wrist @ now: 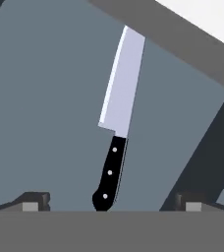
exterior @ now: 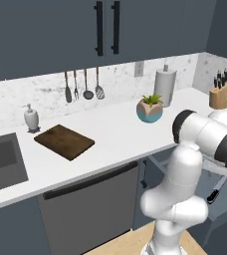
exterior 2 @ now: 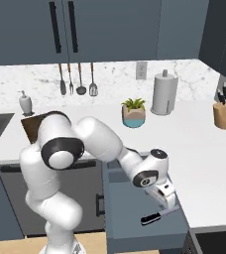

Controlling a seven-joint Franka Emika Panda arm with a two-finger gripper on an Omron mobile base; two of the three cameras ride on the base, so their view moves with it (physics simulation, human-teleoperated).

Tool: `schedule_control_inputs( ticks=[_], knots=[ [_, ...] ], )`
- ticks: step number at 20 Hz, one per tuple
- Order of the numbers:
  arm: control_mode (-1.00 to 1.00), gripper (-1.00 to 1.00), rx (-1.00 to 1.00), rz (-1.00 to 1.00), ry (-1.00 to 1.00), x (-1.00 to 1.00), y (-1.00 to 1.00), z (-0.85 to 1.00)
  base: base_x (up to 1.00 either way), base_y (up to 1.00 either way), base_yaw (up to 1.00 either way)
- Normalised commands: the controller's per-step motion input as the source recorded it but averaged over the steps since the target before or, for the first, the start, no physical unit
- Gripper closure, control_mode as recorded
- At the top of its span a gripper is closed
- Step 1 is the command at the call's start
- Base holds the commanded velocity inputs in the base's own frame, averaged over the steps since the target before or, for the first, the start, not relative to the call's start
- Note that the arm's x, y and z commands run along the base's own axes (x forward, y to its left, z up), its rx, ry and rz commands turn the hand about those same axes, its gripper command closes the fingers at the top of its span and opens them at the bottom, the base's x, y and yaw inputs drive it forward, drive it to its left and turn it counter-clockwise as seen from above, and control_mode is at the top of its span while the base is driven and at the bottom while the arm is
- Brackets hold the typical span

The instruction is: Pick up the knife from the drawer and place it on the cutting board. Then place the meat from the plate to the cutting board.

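My tool [exterior 2: 167, 204] hangs low over the open drawer [exterior 2: 135, 218], fingers spread wide, pinching nothing. In the hand view the two fingertips [wrist: 35, 201] stand far apart on either side of the knife [wrist: 115, 142].

Knife lies flat on the drawer floor. Black handle nearest me, silver blade running away toward the desk [exterior: 115, 134] edge that overhangs the drawer's back. Handle sits roughly centred between my fingers, slightly tilted.

Cutting board [exterior: 64, 141] is on the desk near the sink, well apart from the drawer. Plate and meat: cannot place them from here.

Risks, as I judge them:
- Handle is thin and flat against the floor. If I come down too shallow, the fingers close above it and I pinch air. Too deep, and the tips jam into the drawer floor.
- The handle's tilt means the pads may meet it off-square. It could pivot or skid away as I close.
- Gripping at the handle's end leaves the long blade as a lever. The knife may droop or swing on lifting.
- The desk edge overhangs the blade end. A lift that drifts forward could catch the blade under it.
- Drawer walls are close to my wrist. A wide swing toward the board could clip them.
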Motion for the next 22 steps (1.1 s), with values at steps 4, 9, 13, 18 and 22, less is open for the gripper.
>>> schedule_control_inputs(
  ticks=[4,9,13,18,22],
  knots=[
    [-1.0,-1.0,0.14,-0.05,0.17,-0.2,-0.08,-0.81,0.0,0.0,0.0],
    [-1.0,-1.0,0.07,-0.09,0.09,-0.26,0.08,-0.76,0.0,0.0,0.0],
    [-1.0,-1.0,0.04,-0.06,0.0,0.37,-0.01,-0.41,0.0,0.0,0.0],
    [-1.0,-1.0,0.04,-0.03,0.01,0.66,-0.29,-0.22,0.0,0.0,0.0],
    [-1.0,-1.0,0.05,-0.04,0.09,0.09,-0.07,-0.47,0.0,0.0,0.0]
  ],
)
